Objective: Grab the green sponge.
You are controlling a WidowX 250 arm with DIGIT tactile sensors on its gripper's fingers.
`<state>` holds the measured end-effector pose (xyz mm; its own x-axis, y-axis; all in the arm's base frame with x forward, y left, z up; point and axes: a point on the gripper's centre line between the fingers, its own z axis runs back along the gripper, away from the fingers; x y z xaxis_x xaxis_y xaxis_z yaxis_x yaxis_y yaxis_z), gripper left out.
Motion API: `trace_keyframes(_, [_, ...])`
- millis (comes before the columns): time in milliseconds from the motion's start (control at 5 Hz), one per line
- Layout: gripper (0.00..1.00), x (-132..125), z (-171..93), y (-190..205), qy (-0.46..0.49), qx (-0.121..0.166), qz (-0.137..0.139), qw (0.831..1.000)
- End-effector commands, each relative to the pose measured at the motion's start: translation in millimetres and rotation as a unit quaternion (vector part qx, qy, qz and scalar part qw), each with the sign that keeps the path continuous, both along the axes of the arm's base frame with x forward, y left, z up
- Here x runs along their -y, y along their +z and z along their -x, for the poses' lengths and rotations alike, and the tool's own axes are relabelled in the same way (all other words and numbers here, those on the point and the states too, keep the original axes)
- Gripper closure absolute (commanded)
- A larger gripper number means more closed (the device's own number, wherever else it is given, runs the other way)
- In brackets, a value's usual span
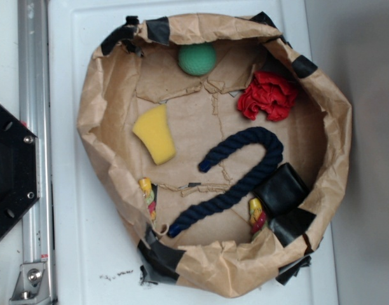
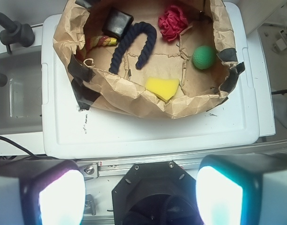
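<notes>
The green sponge [image 1: 197,59] is a round ball lying at the far edge inside a crumpled brown paper bag [image 1: 105,95]. In the wrist view the sponge [image 2: 204,57] sits at the bag's right side. My gripper [image 2: 141,197] shows only in the wrist view. Its two fingers [image 2: 61,197] stand wide apart at the bottom of the frame, with nothing between them. It hangs over the black robot base [image 2: 153,187], well short of the bag [image 2: 134,98] and the sponge. The gripper does not show in the exterior view.
In the bag lie a yellow sponge [image 1: 156,133], a navy rope [image 1: 239,175], a red cloth [image 1: 267,95], a black block [image 1: 281,188] and small red-yellow toys [image 1: 256,213]. The bag sits on a white lid [image 1: 86,254]. A metal rail [image 1: 35,95] and black base [image 1: 10,171] are left.
</notes>
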<state>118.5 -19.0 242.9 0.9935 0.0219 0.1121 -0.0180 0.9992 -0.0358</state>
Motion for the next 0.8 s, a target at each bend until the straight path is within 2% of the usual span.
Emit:
trace_keyframes(0, [0.0,0,0,0,0.0,0.0,0.0,1.0])
trace_keyframes(200, [0.0,-40,-50,-45,-0.052,0.006,-0.013,0.999])
trace_keyframes(400, [0.0,-45,-106,-61,-0.109,0.029,-0.02,0.993])
trace_keyframes(600, [0.0,-47,-135,-90,-0.129,0.02,-0.04,0.991])
